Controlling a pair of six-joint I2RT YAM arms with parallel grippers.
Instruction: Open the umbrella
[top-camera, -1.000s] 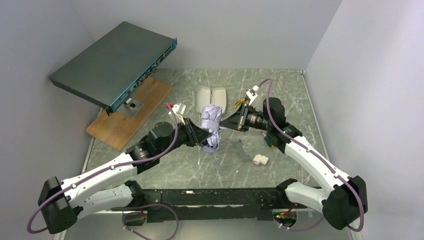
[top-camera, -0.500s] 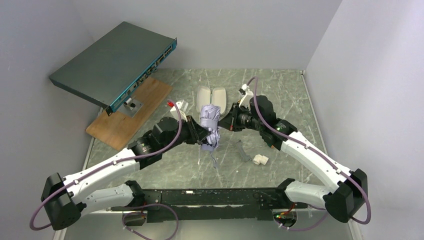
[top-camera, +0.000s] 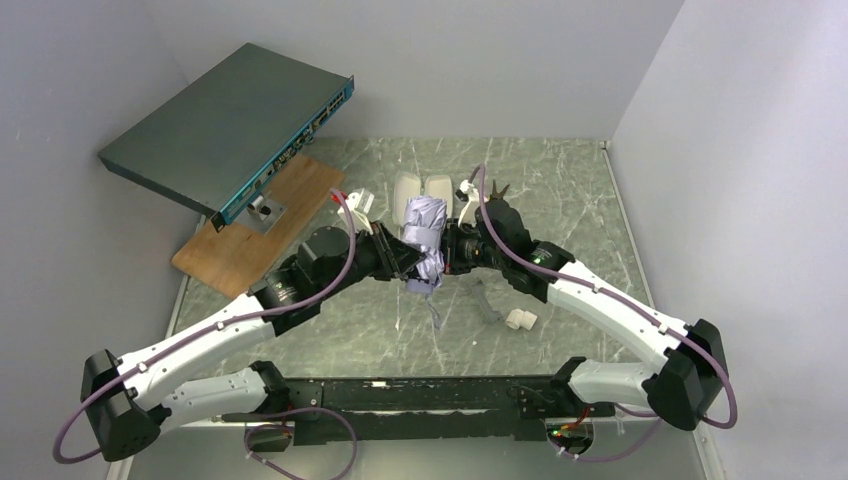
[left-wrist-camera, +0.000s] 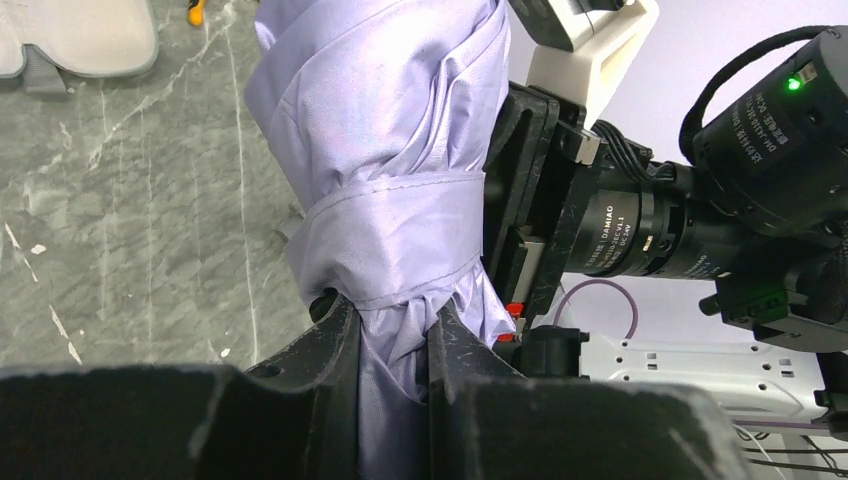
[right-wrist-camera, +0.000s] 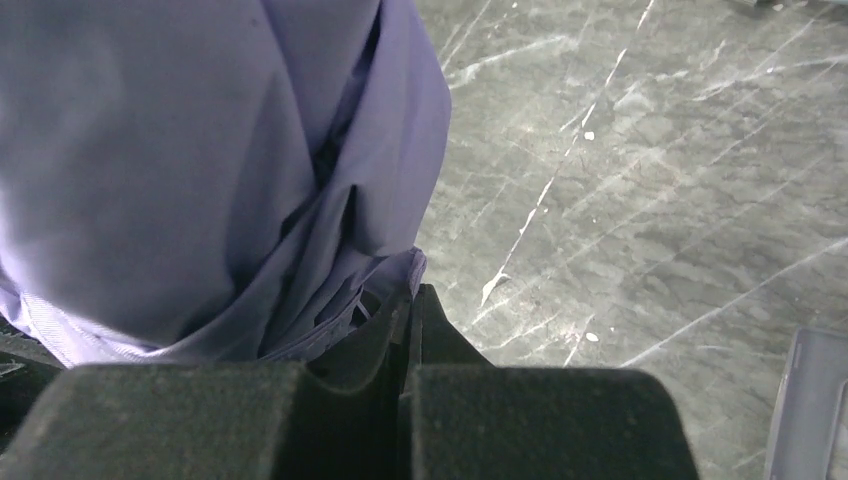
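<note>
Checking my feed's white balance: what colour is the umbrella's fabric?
The umbrella is plain pale lavender; best in the left wrist view.

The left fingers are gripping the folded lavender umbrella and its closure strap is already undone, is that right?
Not quite. The left fingers do grip the folded umbrella, but the closure strap is not undone: it is wrapped around the fabric, as the left wrist view shows.

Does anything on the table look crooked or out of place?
Yes: the flat dark network switch at the back left sits tilted, raised off the wooden board rather than lying flat. Nothing looks spilled.
</note>
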